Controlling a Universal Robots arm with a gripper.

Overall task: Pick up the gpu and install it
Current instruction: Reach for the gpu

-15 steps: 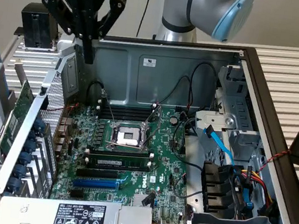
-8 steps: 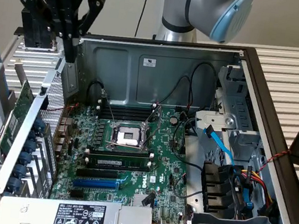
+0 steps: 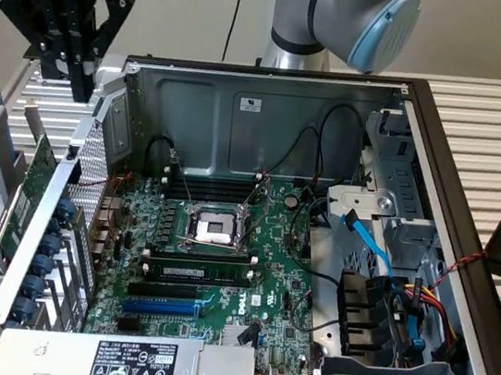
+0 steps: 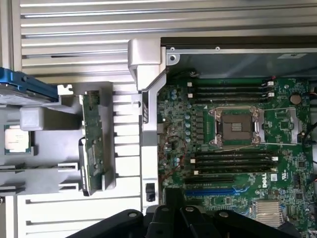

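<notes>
The computer case [image 3: 440,167] lies open, its sheet-metal walls ringing the green motherboard [image 3: 221,267]. Cables and the drive cage crowd the exterior view's right side. The space over the empty CPU socket [image 3: 215,229] and the blue expansion slot [image 3: 162,307] is unobstructed. On the exterior view's left, the perforated rear wall [image 3: 85,220] stands as a raised edge between the board and the grey holder [image 4: 64,134] outside the case.

The gpu [image 4: 93,136] stands on its long edge in that holder, on the slatted table [image 4: 74,29] just beside the rear wall, with its silver bracket at one end. The gripper [image 3: 80,87] hangs above that corner of the case, well clear of the card and touching nothing. Its black fingers are closed together and empty. In the exterior view the card sits below the fingertips.

"ROBOTIQ" reads on the gripper body and "DELL" in white on the motherboard. The power supply's label [image 3: 134,367] carries print too small to read.
</notes>
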